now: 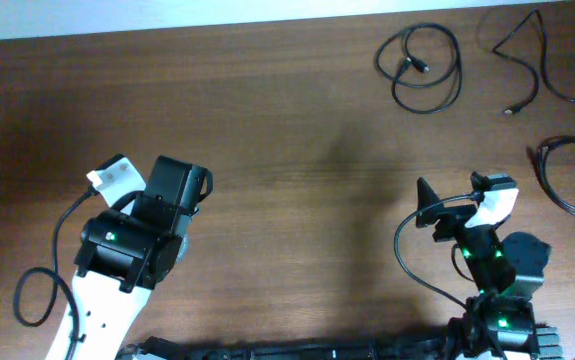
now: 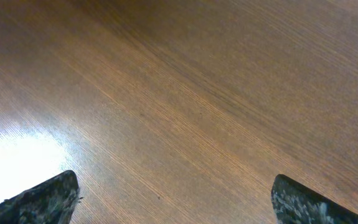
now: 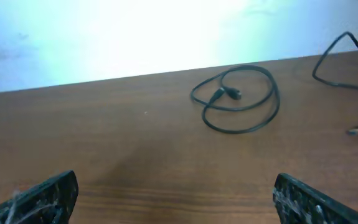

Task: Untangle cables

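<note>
Both pincers gape wide and grip nothing: left pincer (image 2: 177, 202) over bare table (image 2: 197, 74), right pincer (image 3: 177, 199) facing far right, where three lie well apart: coiled cable (image 1: 412, 67), kinked cable (image 1: 538, 60), edge cable (image 1: 572, 143). Each lies separate, and the left arm sits still while the right is still moving, job seemingly done

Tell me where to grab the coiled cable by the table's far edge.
Grip the coiled cable at its near arc, which is a single strand lying flat, clear of the crossing and the plugs. Come straight down from above, jaws across the strand.
</note>
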Robot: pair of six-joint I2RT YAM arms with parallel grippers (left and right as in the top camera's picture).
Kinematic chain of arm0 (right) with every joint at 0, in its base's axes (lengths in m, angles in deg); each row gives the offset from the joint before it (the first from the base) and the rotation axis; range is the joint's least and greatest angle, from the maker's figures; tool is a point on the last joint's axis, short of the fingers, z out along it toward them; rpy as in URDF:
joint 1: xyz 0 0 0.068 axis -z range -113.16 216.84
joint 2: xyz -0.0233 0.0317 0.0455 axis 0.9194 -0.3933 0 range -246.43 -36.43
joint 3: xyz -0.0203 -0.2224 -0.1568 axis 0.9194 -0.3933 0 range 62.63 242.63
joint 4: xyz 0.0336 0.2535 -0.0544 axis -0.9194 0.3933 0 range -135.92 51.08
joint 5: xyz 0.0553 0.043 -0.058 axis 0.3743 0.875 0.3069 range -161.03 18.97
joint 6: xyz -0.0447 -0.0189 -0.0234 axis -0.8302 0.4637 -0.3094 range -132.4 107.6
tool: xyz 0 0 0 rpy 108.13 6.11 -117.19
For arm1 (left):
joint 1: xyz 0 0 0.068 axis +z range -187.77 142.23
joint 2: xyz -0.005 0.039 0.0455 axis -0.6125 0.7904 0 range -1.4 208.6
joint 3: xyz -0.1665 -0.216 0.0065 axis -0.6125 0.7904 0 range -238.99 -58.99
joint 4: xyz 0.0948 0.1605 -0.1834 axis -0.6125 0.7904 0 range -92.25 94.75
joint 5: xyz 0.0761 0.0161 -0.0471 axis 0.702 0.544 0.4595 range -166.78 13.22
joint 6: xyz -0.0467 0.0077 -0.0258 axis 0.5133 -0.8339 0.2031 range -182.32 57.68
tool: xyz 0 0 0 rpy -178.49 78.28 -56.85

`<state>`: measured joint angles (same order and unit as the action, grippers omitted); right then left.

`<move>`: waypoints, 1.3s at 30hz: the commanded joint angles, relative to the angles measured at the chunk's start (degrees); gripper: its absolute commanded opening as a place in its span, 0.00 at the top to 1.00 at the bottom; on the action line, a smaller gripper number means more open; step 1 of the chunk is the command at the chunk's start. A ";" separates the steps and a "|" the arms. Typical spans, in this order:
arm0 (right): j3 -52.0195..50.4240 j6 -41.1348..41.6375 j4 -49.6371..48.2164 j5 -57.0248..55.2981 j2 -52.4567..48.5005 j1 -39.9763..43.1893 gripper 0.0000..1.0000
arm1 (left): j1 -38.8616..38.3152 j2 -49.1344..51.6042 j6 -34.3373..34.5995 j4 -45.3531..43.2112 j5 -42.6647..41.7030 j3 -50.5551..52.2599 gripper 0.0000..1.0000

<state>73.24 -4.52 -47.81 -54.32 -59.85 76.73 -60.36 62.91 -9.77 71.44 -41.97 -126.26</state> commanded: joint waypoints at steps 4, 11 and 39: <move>-6.95 -0.33 1.22 -13.53 13.92 -5.60 0.01 | -0.09 -0.26 0.76 0.00 0.96 0.07 0.01; -10.29 -3.63 6.38 -14.91 22.21 -0.44 0.01 | -0.09 -0.26 0.76 0.00 0.96 0.07 0.01; -10.29 -4.46 6.38 -15.04 22.43 -0.50 0.01 | 9.09 -14.03 -0.07 7.19 -6.40 2.60 0.01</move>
<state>63.32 -8.54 -41.69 -68.68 -37.97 75.94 -54.79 56.77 -9.83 77.93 -45.54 -125.40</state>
